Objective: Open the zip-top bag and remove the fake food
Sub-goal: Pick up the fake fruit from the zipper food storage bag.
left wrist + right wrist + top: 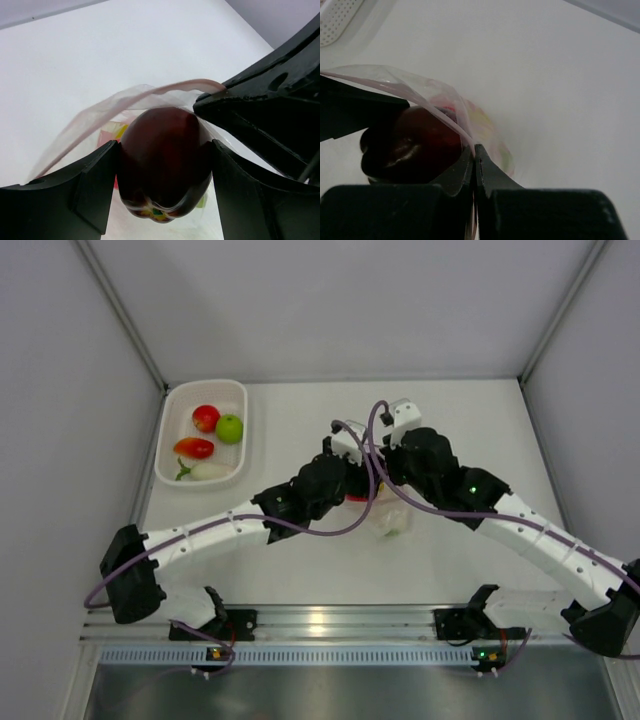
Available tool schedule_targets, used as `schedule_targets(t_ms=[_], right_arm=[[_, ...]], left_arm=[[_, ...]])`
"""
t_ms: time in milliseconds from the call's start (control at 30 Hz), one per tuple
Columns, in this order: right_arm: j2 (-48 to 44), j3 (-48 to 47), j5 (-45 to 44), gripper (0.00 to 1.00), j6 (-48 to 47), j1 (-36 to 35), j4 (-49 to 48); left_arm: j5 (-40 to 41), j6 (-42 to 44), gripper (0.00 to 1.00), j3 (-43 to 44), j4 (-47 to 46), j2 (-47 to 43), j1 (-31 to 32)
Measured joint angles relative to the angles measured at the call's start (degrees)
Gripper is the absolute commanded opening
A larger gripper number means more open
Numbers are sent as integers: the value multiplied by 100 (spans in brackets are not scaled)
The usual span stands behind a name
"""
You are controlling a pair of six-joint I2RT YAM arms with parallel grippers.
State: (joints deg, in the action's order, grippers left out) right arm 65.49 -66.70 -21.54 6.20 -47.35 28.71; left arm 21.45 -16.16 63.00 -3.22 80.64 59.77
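Nearest to us, the left jaws close on the dark purple piece of fake food. One pad presses each flank, and the glossy fruit fills the gap between them. Its lobed underside hangs just below the pads.

Right beside them on their right, almost touching, the right jaws are pressed together. They pinch the rim of the zip-top bag by its pinkish zip strip. From that pinch the strip arches over and just beyond the purple piece, then runs down past the left-hand pad. The fruit and the left jaws therefore sit in the open mouth of the bag, with clear film draped close around them. This film and the right arm's black fingers crowd the left jaws' right side.

Behind and below the gripped piece, other pieces show through the plastic in yellow, red and green. They are too blurred for us to name. The bag hangs above the white bench under both jaws.

Well apart, beyond and to the left of the left jaws, a white basket stands on the bench. In it lie a red fruit, a green fruit, an orange-red piece and a white radish.
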Motion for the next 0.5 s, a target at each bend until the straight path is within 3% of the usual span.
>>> schedule_targets(t_ms=[500], right_arm=[[-20, 33, -483, 0, 90, -7, -17]], left_arm=[[-216, -352, 0, -24, -17, -1322, -4]])
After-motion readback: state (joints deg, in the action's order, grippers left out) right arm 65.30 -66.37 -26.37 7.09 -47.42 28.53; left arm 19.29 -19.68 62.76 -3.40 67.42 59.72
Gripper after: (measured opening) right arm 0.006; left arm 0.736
